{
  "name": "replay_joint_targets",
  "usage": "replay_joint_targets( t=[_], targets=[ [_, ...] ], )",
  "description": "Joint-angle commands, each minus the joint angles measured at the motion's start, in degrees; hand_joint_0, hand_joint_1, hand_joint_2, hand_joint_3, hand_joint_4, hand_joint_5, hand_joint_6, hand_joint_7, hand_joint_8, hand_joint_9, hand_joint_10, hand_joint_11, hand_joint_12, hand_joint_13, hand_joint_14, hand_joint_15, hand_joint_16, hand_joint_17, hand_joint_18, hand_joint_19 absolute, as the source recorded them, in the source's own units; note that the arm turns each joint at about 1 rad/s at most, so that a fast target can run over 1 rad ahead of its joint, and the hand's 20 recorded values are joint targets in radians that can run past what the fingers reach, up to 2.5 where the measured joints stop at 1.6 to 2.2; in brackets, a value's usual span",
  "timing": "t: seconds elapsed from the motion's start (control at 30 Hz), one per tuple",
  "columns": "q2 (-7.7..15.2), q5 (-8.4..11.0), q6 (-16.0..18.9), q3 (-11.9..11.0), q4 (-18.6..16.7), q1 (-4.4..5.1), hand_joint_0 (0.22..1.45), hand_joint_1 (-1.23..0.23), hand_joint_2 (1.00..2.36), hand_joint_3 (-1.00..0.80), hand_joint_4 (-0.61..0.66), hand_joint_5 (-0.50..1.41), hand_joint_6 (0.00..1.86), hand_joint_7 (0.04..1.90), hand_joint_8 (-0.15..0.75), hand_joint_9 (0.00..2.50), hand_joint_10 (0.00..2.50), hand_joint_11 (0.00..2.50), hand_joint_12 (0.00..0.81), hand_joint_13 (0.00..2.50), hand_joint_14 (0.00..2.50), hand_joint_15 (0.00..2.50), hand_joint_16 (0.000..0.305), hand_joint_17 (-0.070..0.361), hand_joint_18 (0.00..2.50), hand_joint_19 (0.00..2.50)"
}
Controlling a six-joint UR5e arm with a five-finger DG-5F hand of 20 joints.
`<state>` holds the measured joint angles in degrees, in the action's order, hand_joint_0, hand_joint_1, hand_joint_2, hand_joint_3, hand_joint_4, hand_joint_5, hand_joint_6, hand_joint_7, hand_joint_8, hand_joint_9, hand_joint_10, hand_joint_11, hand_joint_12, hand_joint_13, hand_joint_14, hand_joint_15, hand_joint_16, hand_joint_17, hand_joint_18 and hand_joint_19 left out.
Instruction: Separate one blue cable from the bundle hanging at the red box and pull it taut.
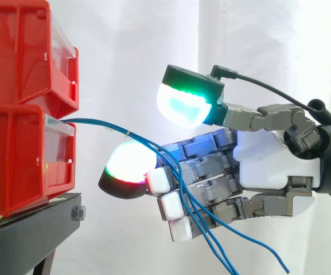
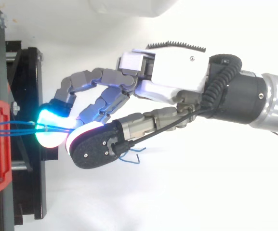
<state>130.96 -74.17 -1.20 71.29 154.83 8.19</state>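
Just off the black stand's edge, blue cables run from the lower red bin's front & droop across my hand; can't tell if it's pinching any or spread.

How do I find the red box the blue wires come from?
Look at the black stand on the left; two red bins sit stacked on it. Pick the lower bin: thin blue cables leave its front, the upper bin has none.

Thin blue cables leave the lower red box's front, arc rightward and droop slack
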Motion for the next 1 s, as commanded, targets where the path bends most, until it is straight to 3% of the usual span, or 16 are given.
replay_joint_targets(
  t=[0.0,0.27,0.57,0.97],
  targets=[
    [0.00,0.17,-0.03,-0.10,0.12,-0.02,0.65,-0.58,1.01,-0.40,0.30,-0.14,0.50,0.95,0.320,0.92,0.02,0.56,0.331,0.98,0.02,0.52,0.033,0.075,0.80,0.44],
    [-0.09,0.34,-0.11,-0.10,0.03,0.34,0.69,-0.62,1.01,-0.38,0.31,-0.13,0.50,0.96,0.312,0.92,0.02,0.56,0.332,0.99,0.02,0.51,0.033,0.074,0.82,0.43],
    [0.00,0.43,0.24,-0.18,0.03,0.60,0.77,-0.73,1.01,-0.33,0.22,-0.12,0.50,1.16,0.304,0.92,0.02,0.58,0.332,0.99,0.02,0.51,0.032,0.072,0.79,0.45],
    [0.00,0.43,0.32,-0.18,0.03,0.69,0.64,-0.63,1.00,-0.44,0.22,-0.10,0.50,1.32,0.326,0.98,0.02,0.60,0.332,1.04,0.02,0.53,0.033,0.075,0.84,0.46]
  ],
)
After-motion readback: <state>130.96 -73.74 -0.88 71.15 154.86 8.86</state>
